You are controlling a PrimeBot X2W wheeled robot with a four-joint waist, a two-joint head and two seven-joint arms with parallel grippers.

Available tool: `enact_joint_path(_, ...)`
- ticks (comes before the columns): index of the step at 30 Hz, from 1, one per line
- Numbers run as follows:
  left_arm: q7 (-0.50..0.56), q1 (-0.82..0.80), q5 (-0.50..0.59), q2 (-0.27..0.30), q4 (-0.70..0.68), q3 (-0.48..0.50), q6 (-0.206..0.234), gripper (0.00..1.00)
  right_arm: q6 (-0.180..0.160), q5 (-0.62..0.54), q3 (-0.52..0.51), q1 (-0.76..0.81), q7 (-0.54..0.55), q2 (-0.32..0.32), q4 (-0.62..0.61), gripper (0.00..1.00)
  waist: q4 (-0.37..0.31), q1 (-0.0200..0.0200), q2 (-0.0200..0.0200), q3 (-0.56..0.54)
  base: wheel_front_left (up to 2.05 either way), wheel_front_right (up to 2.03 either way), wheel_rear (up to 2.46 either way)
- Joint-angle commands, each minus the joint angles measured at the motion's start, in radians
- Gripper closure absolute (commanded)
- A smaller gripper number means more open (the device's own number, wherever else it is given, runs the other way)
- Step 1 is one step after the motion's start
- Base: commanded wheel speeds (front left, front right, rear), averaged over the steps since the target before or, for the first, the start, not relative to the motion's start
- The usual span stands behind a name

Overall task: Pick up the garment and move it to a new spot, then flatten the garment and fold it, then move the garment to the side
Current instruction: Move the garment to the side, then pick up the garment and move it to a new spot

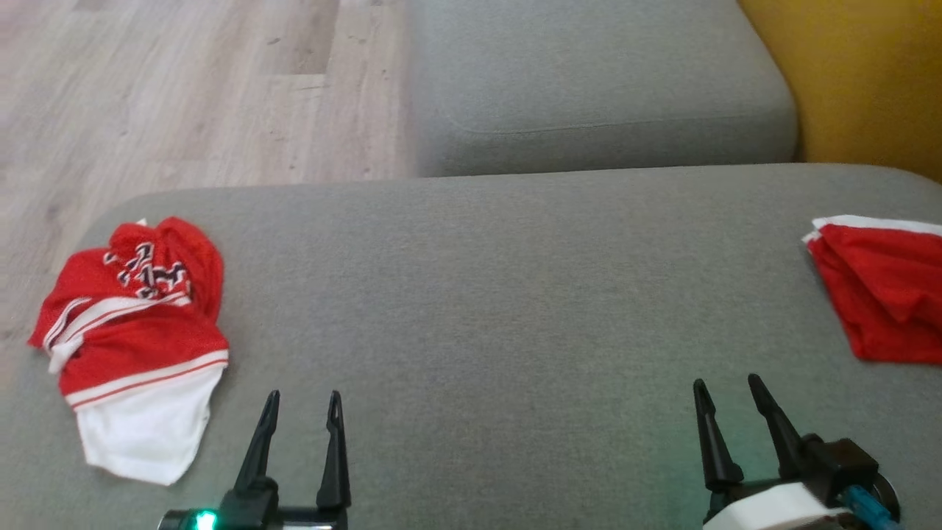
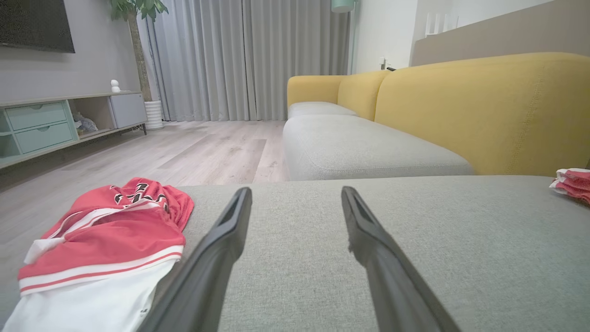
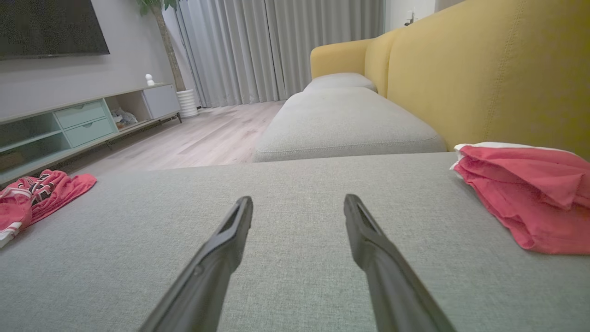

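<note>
A crumpled red and white garment (image 1: pixel 136 331) with black lettering lies at the left end of the grey sofa seat (image 1: pixel 486 294); it also shows at the lower left as the garment (image 2: pixel 101 249) and at the far left as the garment (image 3: pixel 32 196). My left gripper (image 1: pixel 303 401) stands open just right of it, fingers apart over bare cushion, as does the left gripper (image 2: pixel 295 193). My right gripper (image 1: pixel 725 386) is open near the front right, and the right gripper (image 3: pixel 297 203) holds nothing.
A second, folded red garment (image 1: pixel 883 287) lies at the seat's right edge, seen too as the folded garment (image 3: pixel 525 193). A further grey cushion (image 1: pixel 596 81) lies beyond, with the yellow backrest (image 1: pixel 861 73) on the right and wooden floor (image 1: pixel 184 96) on the left.
</note>
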Motion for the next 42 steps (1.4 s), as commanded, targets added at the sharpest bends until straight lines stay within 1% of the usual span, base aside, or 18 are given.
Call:
enact_joint_path(1, -0.005, -0.037, 0.009, -0.003, -0.025, 0.033, -0.001, 0.0, -0.001, -0.005, 0.021, -0.02, -0.011, -0.004, -0.029, 0.0, 0.027, -0.0001, -0.0001, 0.005, 0.0, 0.0, 0.0)
enact_joint_path(4, -0.005, -0.047, 0.012, -0.003, -0.027, 0.031, -0.002, 0.0, -0.001, 0.004, 0.017, -0.016, -0.011, -0.003, -0.033, 0.0, 0.088, -0.0001, -0.0001, 0.017, 0.0, 0.0, 0.0)
enact_joint_path(7, -0.005, -0.057, 0.015, -0.003, -0.031, 0.032, -0.002, 0.0, -0.001, 0.007, 0.02, -0.022, -0.011, -0.003, -0.04, 0.0, 0.172, -0.0001, -0.0001, 0.037, 0.0, 0.0, 0.0)
enact_joint_path(13, -0.005, -0.066, 0.017, -0.003, -0.046, 0.063, 0.005, 0.0, -0.001, -0.005, 0.023, -0.056, -0.011, -0.003, -0.052, 0.0, 0.348, -0.0001, -0.0001, 0.082, 0.0, 0.0, 0.0)
enact_joint_path(16, -0.005, -0.066, 0.014, -0.003, -0.055, 0.086, 0.011, 0.0, -0.001, -0.014, 0.017, -0.065, -0.011, -0.004, -0.055, 0.0, 0.42, -0.0001, -0.0001, 0.099, 0.0, 0.0, 0.0)
enact_joint_path(18, -0.005, -0.068, 0.011, -0.003, -0.063, 0.103, 0.014, 0.0, -0.001, -0.019, 0.015, -0.071, -0.011, -0.009, -0.057, 0.0, 0.451, -0.0001, -0.0001, 0.112, 0.0, 0.0, 0.0)
enact_joint_path(21, -0.005, -0.08, 0.005, -0.003, -0.081, 0.127, 0.019, 0.0, -0.001, -0.025, 0.021, -0.089, -0.011, -0.028, -0.058, 0.0, 0.47, -0.0001, -0.0001, 0.142, 0.0, 0.0, 0.0)
enact_joint_path(25, -0.005, -0.131, 0.0, -0.003, -0.096, 0.152, 0.014, 0.0, -0.001, -0.031, 0.024, -0.107, -0.011, -0.059, -0.067, 0.0, 0.478, -0.0001, -0.0001, 0.191, 0.0, 0.0, 0.0)
enact_joint_path(29, -0.005, -0.261, 0.03, 0.022, -0.095, 0.18, -0.014, 0.0, -0.001, -0.043, 0.044, -0.149, -0.011, -0.119, -0.086, 0.0, 0.434, -0.0001, -0.0001, 0.297, 0.0, 0.0, 0.0)
enact_joint_path(31, -0.005, -0.354, 0.044, 0.043, -0.05, 0.18, -0.035, 0.0, -0.001, -0.047, 0.052, -0.176, -0.011, -0.162, -0.095, 0.0, 0.403, -0.0001, -0.0001, 0.351, 0.0, 0.0, 0.0)
enact_joint_path(32, -0.005, -0.407, 0.047, 0.054, -0.014, 0.179, -0.047, 0.0, -0.001, -0.048, 0.053, -0.188, -0.011, -0.183, -0.1, 0.0, 0.387, -0.0001, -0.0001, 0.377, 0.0, 0.0, 0.0)
enact_joint_path(33, 0.011, -0.523, 0.04, 0.07, 0.087, 0.178, -0.072, 0.0, -0.001, -0.049, 0.048, -0.208, -0.011, -0.221, -0.113, 0.0, 0.356, -0.0001, -0.0001, 0.423, 0.0, 0.0, 0.0)
enact_joint_path(34, 0.034, -0.588, 0.028, 0.076, 0.139, 0.178, -0.09, 0.0, -0.001, -0.049, 0.045, -0.215, -0.011, -0.237, -0.119, 0.0, 0.342, -0.0001, -0.0001, 0.445, 0.0, 0.0, 0.0)
enact_joint_path(37, 0.139, -0.78, -0.034, 0.091, 0.317, 0.207, -0.136, 0.0, -0.001, -0.049, 0.047, -0.235, -0.011, -0.283, -0.141, 0.0, 0.298, -0.0001, -0.0001, 0.511, 0.0, 0.0, 0.0)
enact_joint_path(40, 0.262, -0.931, -0.069, 0.126, 0.499, 0.226, -0.164, 0.0, -0.001, -0.049, 0.056, -0.267, -0.011, -0.319, -0.156, 0.0, 0.244, -0.0001, -0.0001, 0.563, 0.0, 0.0, 0.0)
enact_joint_path(42, 0.345, -1.002, -0.079, 0.151, 0.611, 0.231, -0.171, 0.0, -0.001, -0.047, 0.049, -0.286, -0.011, -0.329, -0.169, 0.0, 0.216, -0.0001, -0.0001, 0.59, 0.0, 0.0, 0.0)
